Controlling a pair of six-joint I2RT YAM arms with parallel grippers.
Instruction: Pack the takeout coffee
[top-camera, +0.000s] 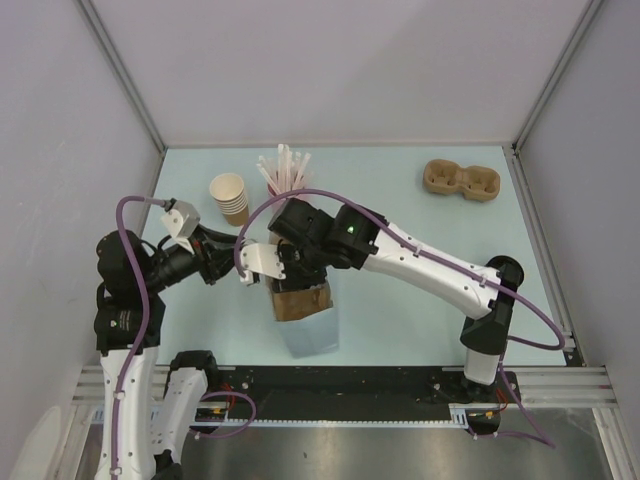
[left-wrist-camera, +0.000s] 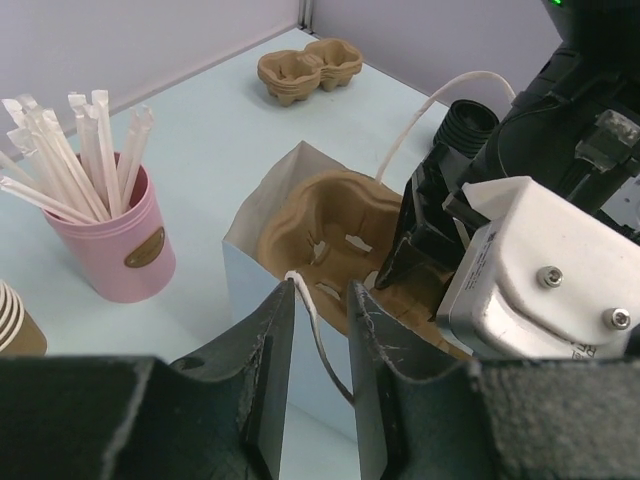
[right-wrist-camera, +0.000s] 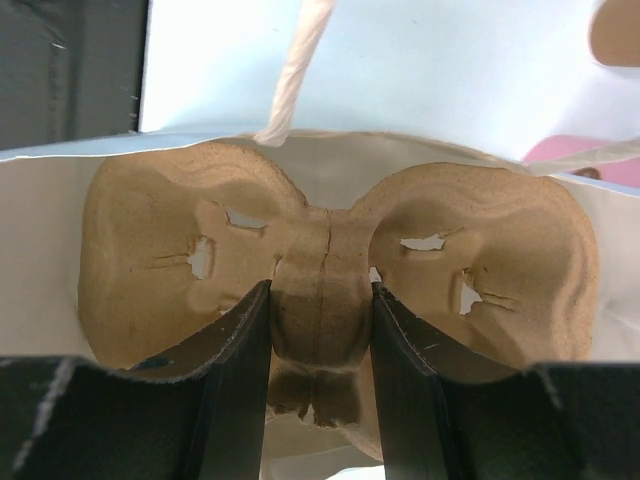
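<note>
Setting: a pale blue table (top-camera: 420, 260) boxed in by plain grey walls (top-camera: 330, 60) on three sides.
Paper bag: a pale blue paper bag (top-camera: 312, 335) stands open-mouthed at lower centre of the overhead view, with both arms meeting over it.
Cup carrier: a brown moulded two-cup carrier (right-wrist-camera: 160, 270) sits inside the bag, its two wells side by side across the right wrist view.
Right gripper: the right gripper (right-wrist-camera: 320, 292) reaches into the bag from above. Its two dark fingers are partly closed and press on either side of the cup carrier's central ridge, holding it.
Left gripper: the left gripper (left-wrist-camera: 322, 295) is at the bag's near rim with its jaws drawn close together. The white cord handle (left-wrist-camera: 312, 325) runs between them, touching one fingertip. The cord is not clamped.
Takeout coffee: cannot be located in any of the three views.
Spare carrier: a second brown carrier (top-camera: 460, 181) lies at the upper right of the overhead view, well apart from the bag.
Pink cup: a pink cup (left-wrist-camera: 120, 240) full of wrapped white straws (left-wrist-camera: 70, 150) stands at the left of the left wrist view.
Cup stack: a stack of tan lidless cups (top-camera: 230, 198) stands just left of the pink cup in the overhead view.
</note>
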